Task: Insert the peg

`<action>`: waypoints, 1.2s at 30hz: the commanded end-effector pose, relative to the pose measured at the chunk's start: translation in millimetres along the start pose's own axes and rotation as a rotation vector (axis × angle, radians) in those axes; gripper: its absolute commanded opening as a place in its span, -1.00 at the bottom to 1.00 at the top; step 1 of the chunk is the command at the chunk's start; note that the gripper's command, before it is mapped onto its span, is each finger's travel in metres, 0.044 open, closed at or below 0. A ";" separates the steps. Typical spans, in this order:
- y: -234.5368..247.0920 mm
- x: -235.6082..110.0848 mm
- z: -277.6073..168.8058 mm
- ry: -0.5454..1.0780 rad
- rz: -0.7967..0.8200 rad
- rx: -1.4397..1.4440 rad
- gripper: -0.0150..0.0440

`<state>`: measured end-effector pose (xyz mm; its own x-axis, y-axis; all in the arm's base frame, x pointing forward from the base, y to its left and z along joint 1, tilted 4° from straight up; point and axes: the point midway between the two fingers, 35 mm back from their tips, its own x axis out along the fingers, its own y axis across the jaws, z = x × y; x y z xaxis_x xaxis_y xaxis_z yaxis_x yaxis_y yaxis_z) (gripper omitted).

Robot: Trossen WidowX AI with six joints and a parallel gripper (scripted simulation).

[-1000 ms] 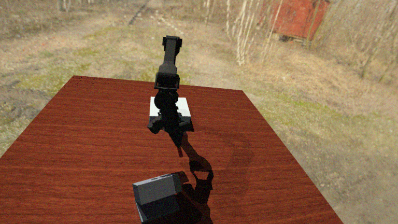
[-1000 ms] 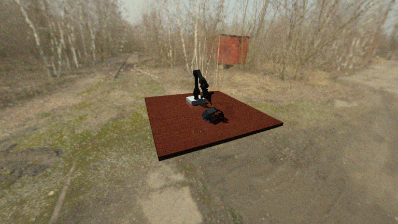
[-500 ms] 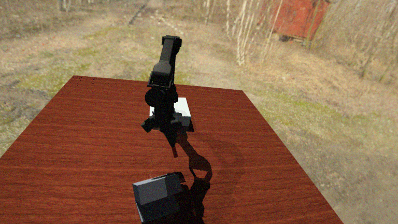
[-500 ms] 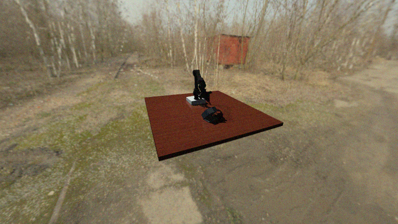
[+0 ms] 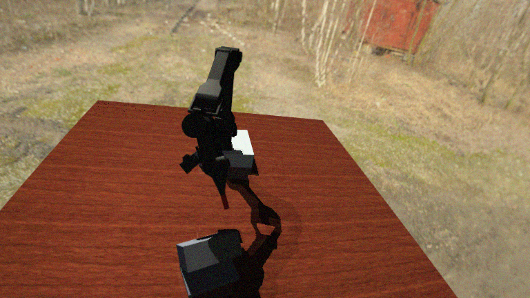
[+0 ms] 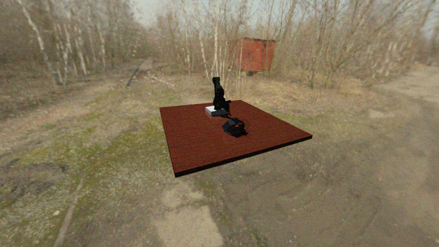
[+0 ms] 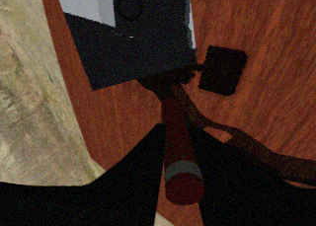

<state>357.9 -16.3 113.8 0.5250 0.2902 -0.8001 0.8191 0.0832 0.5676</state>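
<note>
The peg is a dark red round rod with a grey band near its upper end. My gripper is shut on it. Its lower end sticks out past the fingertips, slightly tilted and above the table. The grey block with the sloped panel stands nearer to the top view than the peg, and is partly in arm shadow. A dark round ring, part of my own arm above its base, shows faintly in the wrist view. The peg and block look apart.
The wood table carries the white robot base block behind the gripper. Dark arm shadows stretch over the table and onto the panel block. A table edge shows at the left of the wrist view.
</note>
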 end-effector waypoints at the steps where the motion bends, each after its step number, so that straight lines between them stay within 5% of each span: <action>1: -0.9 -2.1 4.4 -0.001 0.015 0.026 -0.49; 36: 2.0 -27.1 46.9 -0.035 0.179 0.206 -0.49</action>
<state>356.9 -67.6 128.4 0.6671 0.2479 -0.7025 0.7429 -0.1508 0.6522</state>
